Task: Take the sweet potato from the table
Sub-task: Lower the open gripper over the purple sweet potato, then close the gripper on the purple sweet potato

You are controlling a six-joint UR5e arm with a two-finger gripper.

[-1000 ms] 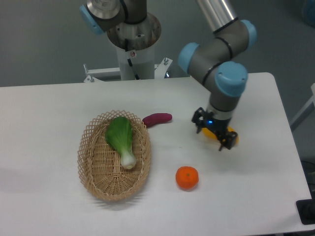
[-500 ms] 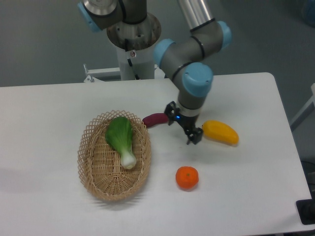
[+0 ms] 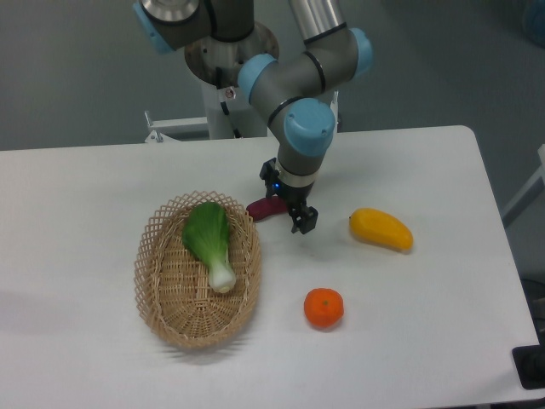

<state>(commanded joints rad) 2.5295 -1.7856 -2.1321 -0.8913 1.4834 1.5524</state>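
My gripper (image 3: 288, 198) covers the right end of the sweet potato (image 3: 261, 209); jaws apart, perhaps straddling it, grip unclear.

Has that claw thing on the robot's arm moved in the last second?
Yes. The gripper has swung left across the table, away from the yellow fruit, and is now over the sweet potato beside the basket.
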